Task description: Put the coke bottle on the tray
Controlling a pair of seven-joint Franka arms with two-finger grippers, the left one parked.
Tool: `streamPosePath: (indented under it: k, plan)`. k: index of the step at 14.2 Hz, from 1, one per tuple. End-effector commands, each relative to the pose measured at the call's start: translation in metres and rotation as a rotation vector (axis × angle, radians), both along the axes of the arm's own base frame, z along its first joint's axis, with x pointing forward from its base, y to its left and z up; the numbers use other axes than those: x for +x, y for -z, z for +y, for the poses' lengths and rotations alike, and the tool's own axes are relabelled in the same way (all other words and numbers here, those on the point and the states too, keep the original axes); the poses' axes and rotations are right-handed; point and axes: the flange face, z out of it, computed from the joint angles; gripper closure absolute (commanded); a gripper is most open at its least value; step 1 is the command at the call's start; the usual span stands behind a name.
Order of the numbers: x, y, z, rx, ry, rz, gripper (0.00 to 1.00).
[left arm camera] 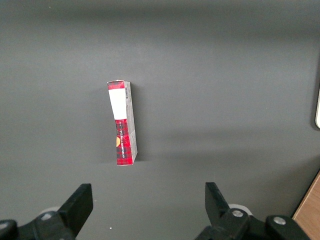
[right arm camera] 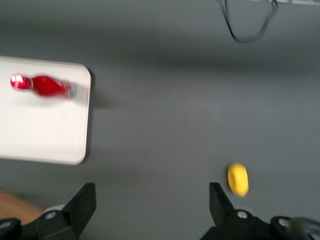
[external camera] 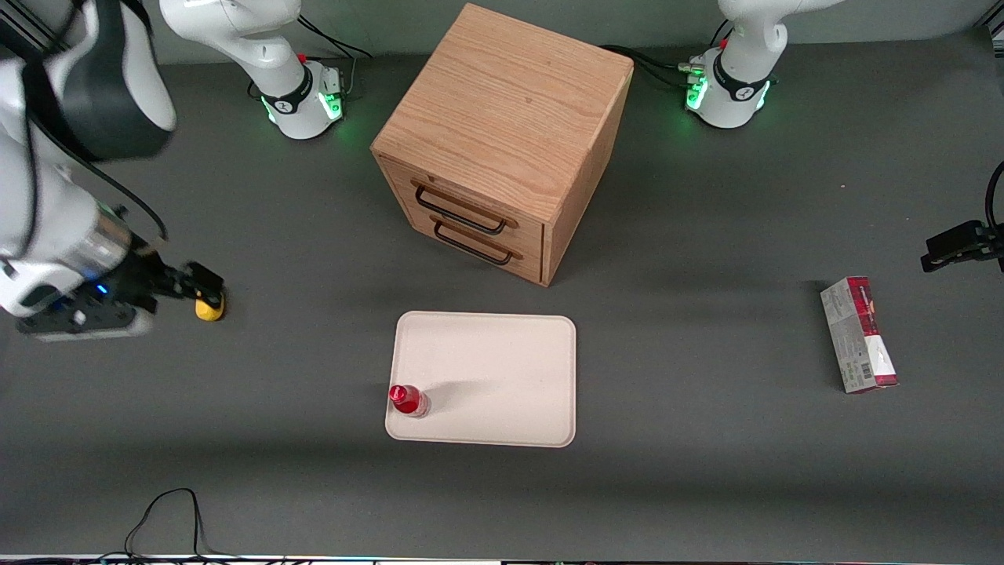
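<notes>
Coke bottle [external camera: 408,399] is seen upright at a tray [external camera: 502,377] corner, close to the rim; toppling is risked if knocked. Pincer [right arm camera: 152,212] is held apart, empty, near the bench's working-arm end.

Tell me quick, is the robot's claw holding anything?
Gripper: open and empty, above the yellow lump. The coke bottle stands on the tray.
</notes>
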Motion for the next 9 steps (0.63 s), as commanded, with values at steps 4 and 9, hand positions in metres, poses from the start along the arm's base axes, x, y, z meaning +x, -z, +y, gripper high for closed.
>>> streamPosePath:
  k: [4, 9]
  plan:
    - [-0.072, -0.018, -0.046, 0.056, 0.030, 0.035, 0.00]
    - [-0.075, -0.025, -0.057, 0.103, 0.065, 0.066, 0.00]
